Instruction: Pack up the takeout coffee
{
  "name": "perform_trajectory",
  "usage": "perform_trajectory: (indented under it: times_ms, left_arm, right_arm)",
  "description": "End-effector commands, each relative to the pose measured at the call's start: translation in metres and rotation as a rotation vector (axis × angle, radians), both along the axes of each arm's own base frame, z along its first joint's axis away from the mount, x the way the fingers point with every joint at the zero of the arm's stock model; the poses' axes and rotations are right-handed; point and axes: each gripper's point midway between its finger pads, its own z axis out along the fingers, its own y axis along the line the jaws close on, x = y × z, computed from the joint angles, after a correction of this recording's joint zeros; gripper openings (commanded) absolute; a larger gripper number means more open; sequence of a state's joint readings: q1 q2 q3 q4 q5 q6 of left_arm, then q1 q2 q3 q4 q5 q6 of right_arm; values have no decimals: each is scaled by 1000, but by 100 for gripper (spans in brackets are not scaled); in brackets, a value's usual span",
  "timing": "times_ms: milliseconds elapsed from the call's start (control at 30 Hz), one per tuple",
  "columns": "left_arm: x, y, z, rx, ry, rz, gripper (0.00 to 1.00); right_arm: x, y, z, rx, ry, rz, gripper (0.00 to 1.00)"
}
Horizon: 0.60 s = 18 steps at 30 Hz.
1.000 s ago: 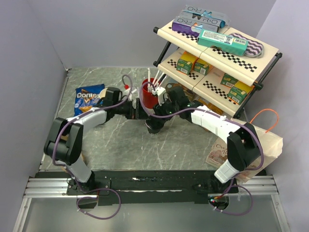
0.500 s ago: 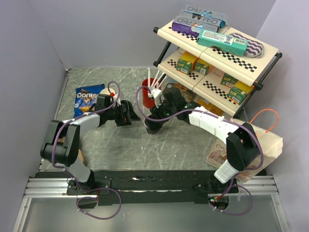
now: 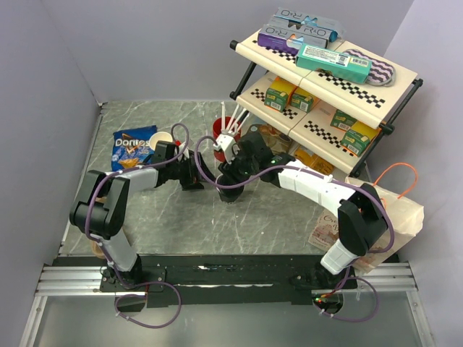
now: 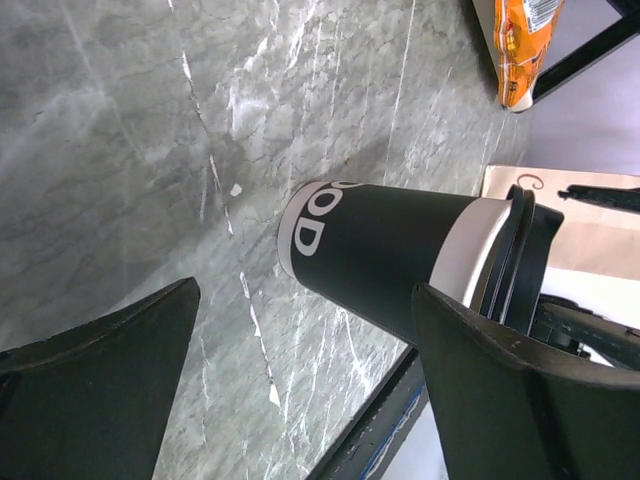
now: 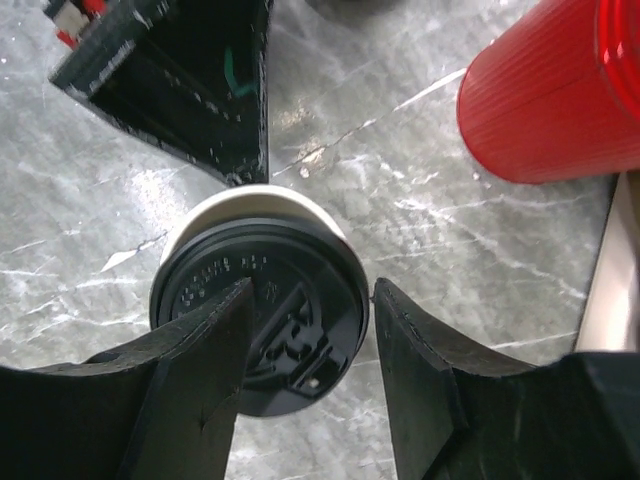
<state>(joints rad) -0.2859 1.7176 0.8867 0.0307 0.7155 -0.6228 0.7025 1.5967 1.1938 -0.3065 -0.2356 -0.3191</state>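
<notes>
Now, coffee cup [image 5: 258, 318]: upright on the marble table [image 3: 181, 217], near the red cup [image 5: 545, 95].
Right gripper [image 5: 305, 390]: fingers flank its black lid [image 5: 280, 305], contact unclear.
Left gripper [image 4: 300, 400]: spread wide, beside the cup.

Robot lab mock shop: marble-look table [image 3: 181, 217], grey partitions [image 3: 43, 108], stocked snack shelf [image 3: 329, 79].
</notes>
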Motion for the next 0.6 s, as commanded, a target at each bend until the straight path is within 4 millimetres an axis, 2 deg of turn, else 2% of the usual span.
perform_trajectory:
  times_ms: [0, 567]
  left_arm:
    - [4, -11, 12, -44, -26, -34, 93]
    - [3, -13, 8, -53, -3, -46, 93]
  right_arm:
    - [12, 16, 13, -1, -73, 29, 59]
    - [18, 22, 7, -19, -88, 39, 59]
